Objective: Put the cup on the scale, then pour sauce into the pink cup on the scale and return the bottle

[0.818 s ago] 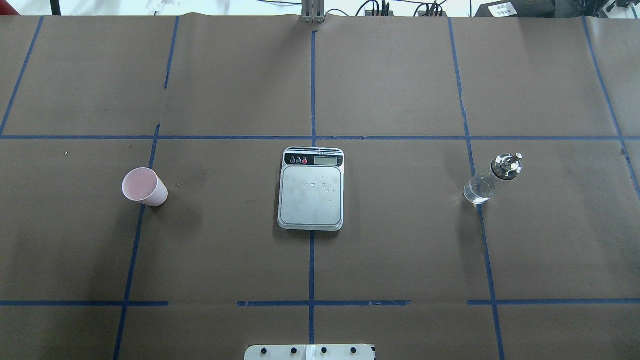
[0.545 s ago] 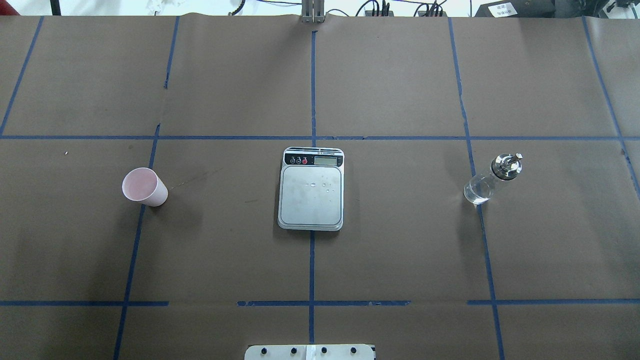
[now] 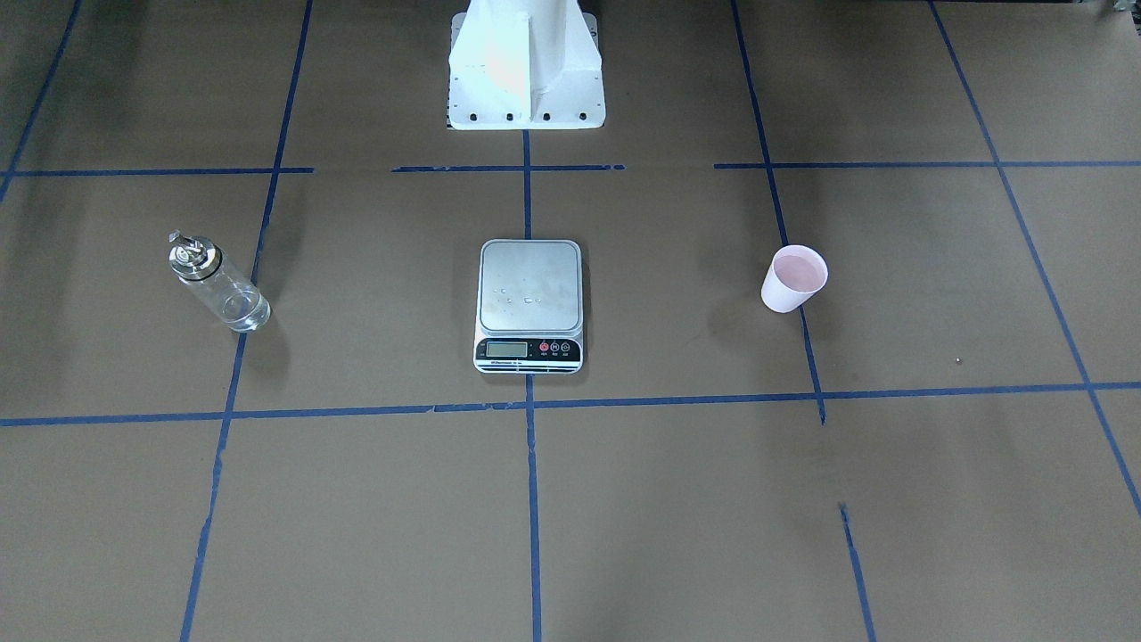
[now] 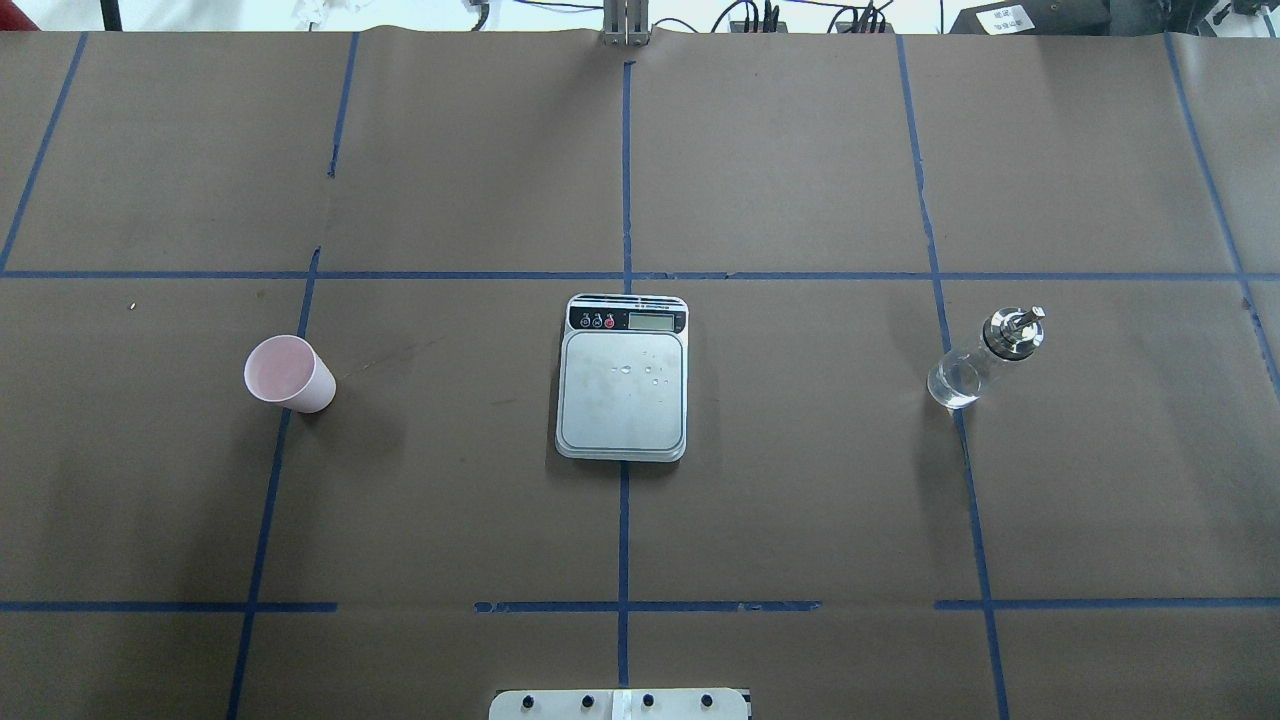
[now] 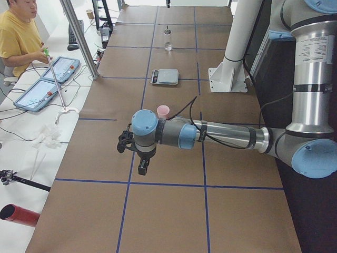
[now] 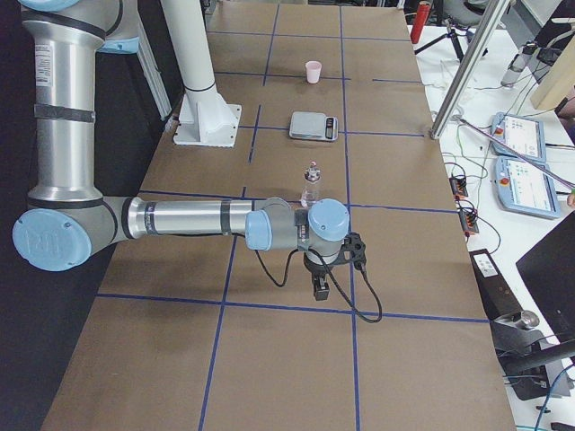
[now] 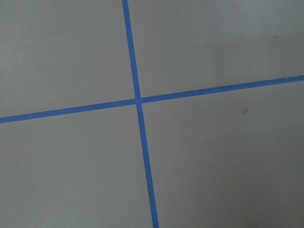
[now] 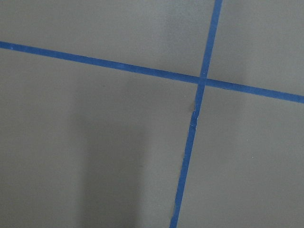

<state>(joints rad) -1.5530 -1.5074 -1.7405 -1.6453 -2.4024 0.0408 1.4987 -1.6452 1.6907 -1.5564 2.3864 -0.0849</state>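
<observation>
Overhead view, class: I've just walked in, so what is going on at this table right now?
Nothing is being handled yet. The pink cup stands by itself on the table on the robot's left. The glass bottle stands upright on its right. The scale sits between them with only a few droplets on its plate. The left pincer and the right pincer hang over bare table, away from all three things. Whether they are open cannot be told.
</observation>
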